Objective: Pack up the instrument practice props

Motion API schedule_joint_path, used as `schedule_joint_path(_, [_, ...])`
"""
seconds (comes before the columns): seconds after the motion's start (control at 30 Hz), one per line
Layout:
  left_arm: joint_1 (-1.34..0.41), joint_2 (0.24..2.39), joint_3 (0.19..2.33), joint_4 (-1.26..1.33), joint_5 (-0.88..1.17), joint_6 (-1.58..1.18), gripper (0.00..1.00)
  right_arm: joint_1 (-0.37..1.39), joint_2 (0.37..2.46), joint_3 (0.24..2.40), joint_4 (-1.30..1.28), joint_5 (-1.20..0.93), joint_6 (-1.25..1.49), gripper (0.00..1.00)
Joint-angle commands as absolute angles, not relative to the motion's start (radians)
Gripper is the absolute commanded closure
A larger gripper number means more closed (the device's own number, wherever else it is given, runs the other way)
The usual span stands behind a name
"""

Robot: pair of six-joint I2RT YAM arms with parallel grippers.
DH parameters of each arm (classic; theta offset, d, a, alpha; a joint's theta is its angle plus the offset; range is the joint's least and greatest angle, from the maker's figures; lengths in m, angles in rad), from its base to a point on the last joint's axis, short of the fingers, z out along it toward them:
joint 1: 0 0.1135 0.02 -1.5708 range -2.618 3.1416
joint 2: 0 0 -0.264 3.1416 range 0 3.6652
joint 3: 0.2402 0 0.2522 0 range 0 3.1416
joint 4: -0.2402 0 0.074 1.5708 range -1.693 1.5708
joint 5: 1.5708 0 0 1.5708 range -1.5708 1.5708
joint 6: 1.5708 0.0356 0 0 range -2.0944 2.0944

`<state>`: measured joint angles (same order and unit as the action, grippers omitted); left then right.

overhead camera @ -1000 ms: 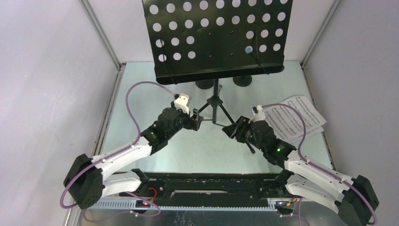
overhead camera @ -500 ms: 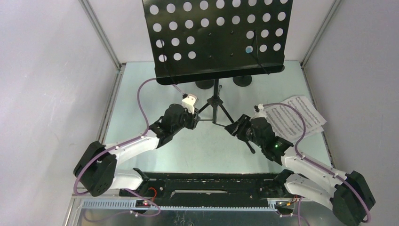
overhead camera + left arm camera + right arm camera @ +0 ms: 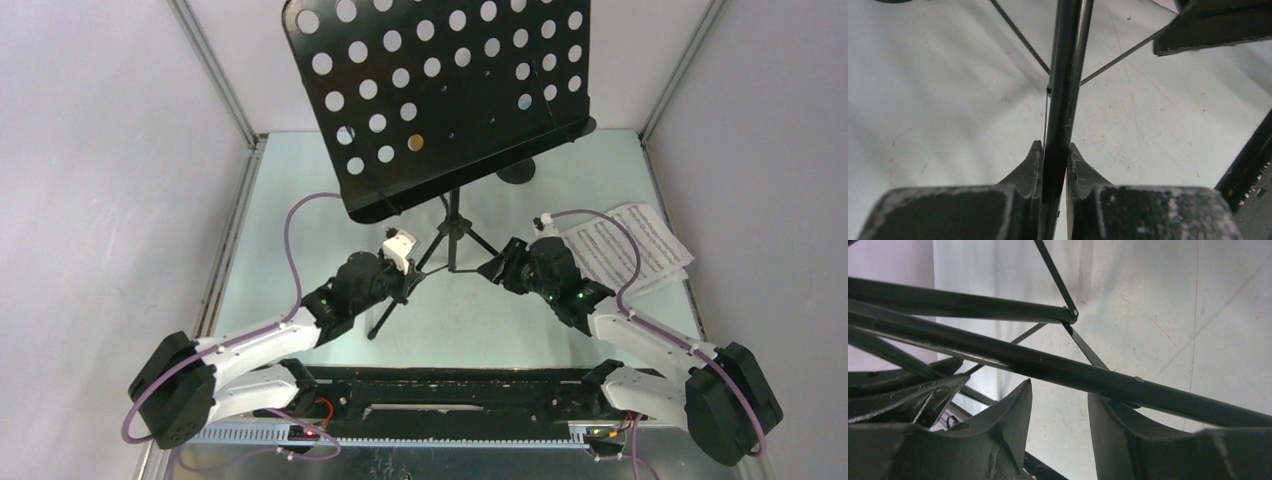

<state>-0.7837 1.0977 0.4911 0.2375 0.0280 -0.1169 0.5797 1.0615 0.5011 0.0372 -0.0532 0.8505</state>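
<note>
At mid-table the rack [image 3: 440, 90] stands askew, its perforated desk slanted in the top view so that the lip sits lower at the left than at the right. Below the desk the mast runs down to the spread tripod. The left leg [image 3: 1068, 75] reaches toward the near edge, and the left gripper [image 3: 1053, 150] is clamped on it, both fingers pressed flat against the black tube with no gap showing. Whether that leg's foot touches the table [image 3: 290, 200] cannot be told. The right leg [image 3: 1058, 367] crosses just over the fingertips of the right gripper [image 3: 1059, 390], whose jaws stand apart and are not closed on anything; thin braces branch off the tube beyond them. Behind the tripod, partly under the desk's right corner, sits the round base of a holder [image 3: 515, 172]. The pages [image 3: 630, 250] lie flat at the table's right side, just beyond the right wrist and well apart from the rack.
</note>
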Motion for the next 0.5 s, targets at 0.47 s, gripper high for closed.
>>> schedule_joint_path(0.47, [-0.867, 0.774, 0.285, 0.132, -0.145, -0.421, 0.92, 0.474, 1.437, 0.855, 0.064, -0.32, 0.443, 0.49])
